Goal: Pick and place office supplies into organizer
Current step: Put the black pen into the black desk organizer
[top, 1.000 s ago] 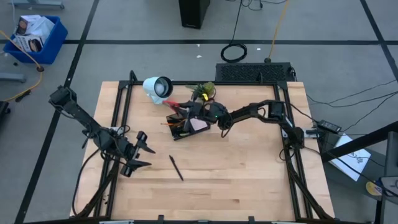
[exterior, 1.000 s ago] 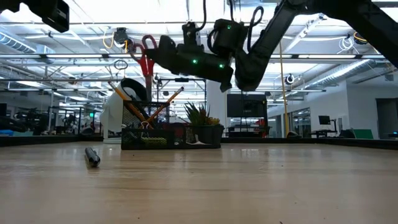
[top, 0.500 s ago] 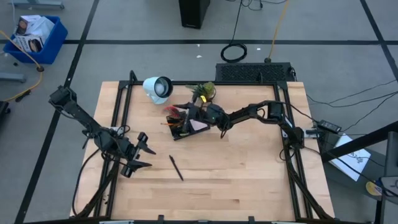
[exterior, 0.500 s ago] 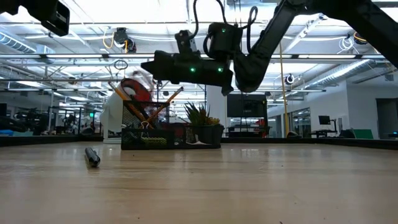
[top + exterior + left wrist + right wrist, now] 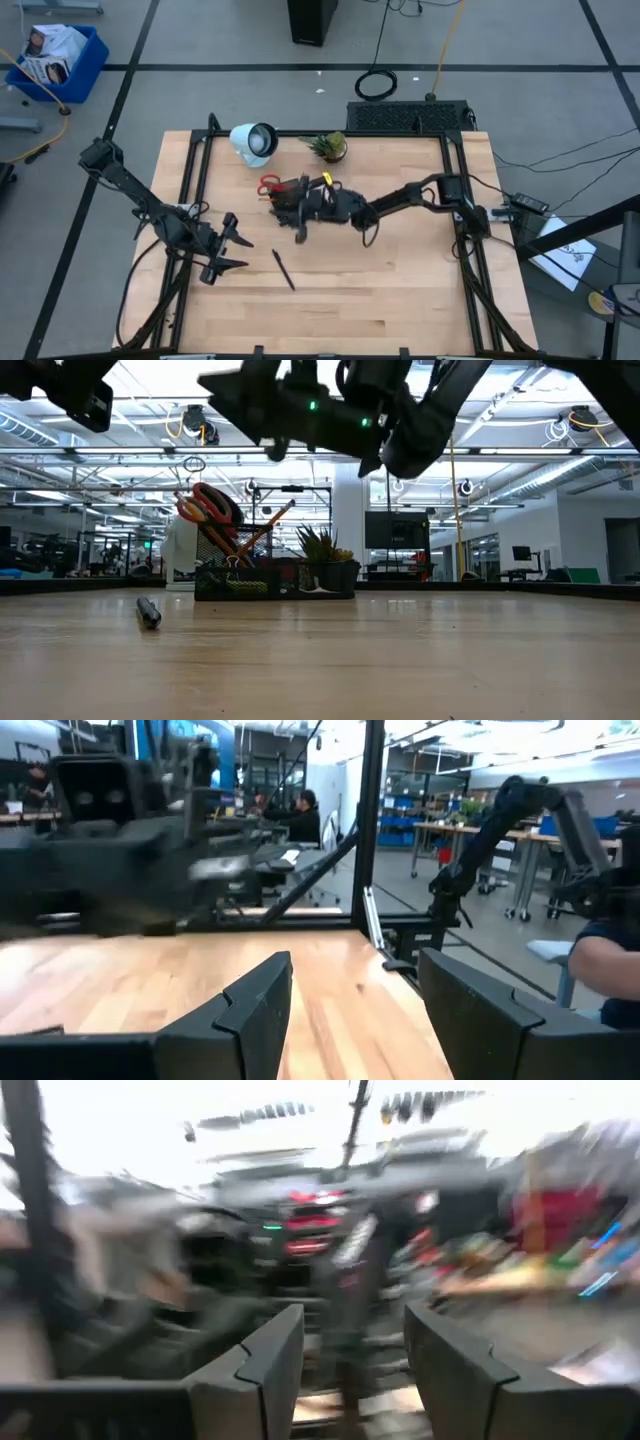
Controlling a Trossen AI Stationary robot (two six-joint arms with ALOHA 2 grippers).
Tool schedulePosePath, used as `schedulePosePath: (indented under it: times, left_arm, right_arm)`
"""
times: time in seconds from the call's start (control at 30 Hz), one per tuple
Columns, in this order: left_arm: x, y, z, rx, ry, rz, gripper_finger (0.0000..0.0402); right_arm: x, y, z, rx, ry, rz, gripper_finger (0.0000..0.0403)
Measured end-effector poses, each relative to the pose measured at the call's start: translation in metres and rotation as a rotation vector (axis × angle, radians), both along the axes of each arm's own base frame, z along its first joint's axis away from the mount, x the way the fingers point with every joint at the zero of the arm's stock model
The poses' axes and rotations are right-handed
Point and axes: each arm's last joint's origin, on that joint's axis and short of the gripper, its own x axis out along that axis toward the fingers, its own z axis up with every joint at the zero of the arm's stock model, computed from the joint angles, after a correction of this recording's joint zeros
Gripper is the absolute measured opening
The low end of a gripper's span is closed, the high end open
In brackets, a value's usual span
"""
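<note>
The red-handled scissors [image 5: 208,506] stand blades-down in the black organizer [image 5: 240,578], handles up, beside orange pencils [image 5: 268,523]. From above, the red handles [image 5: 270,184] show at the organizer's [image 5: 284,203] left side. My right gripper [image 5: 350,1370] is open and holds nothing. It hangs above the organizer's near side [image 5: 300,222] and high in the low view [image 5: 245,390]. A black pen [image 5: 284,270] lies flat on the table, also in the low view [image 5: 148,612]. My left gripper [image 5: 228,256] waits open near the left edge, its fingers apart [image 5: 355,1010].
A white round lamp [image 5: 253,140] and a small potted plant [image 5: 328,147] stand behind the organizer near the far edge. Black frame rails [image 5: 195,190] run along the table's left and right sides. Bare wood [image 5: 380,290] lies toward the near edge.
My right gripper has let go of the scissors, which dropped from above the organizer into it, handles up. The gripper then drew back toward the table's near edge.
</note>
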Motion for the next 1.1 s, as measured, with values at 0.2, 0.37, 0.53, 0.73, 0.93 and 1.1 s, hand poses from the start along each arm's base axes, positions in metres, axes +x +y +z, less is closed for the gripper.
schedulePosePath:
  times: [0.2, 0.37, 0.53, 0.73, 0.93, 1.1]
  left_arm:
    - [0.000, 0.000, -0.003, -0.003, 0.032, -0.001, 0.0223]
    - [0.001, 0.000, -0.008, -0.013, 0.087, -0.004, 0.0223]
    - [0.001, -0.001, -0.012, -0.079, 0.137, -0.011, 0.0223]
    - [0.001, 0.000, -0.015, -0.061, 0.162, 0.012, 0.0223]
    - [0.002, 0.003, -0.014, -0.090, 0.157, 0.119, 0.0223]
    - [0.001, 0.003, -0.014, -0.091, 0.157, 0.111, 0.0223]
  right_arm:
    - [-0.002, 0.043, -0.002, 0.224, 0.026, 0.186, 0.0161]
    - [-0.004, 0.071, -0.008, 0.188, 0.103, 0.234, 0.0164]
    - [-0.008, 0.104, -0.023, 0.092, 0.258, 0.239, 0.0161]
    - [-0.033, 0.165, -0.032, -0.087, 0.421, -0.154, 0.0158]
    - [-0.057, 0.204, -0.039, -0.120, 0.423, -0.417, 0.0157]
    - [-0.057, 0.199, -0.049, -0.082, 0.489, -0.451, 0.0156]
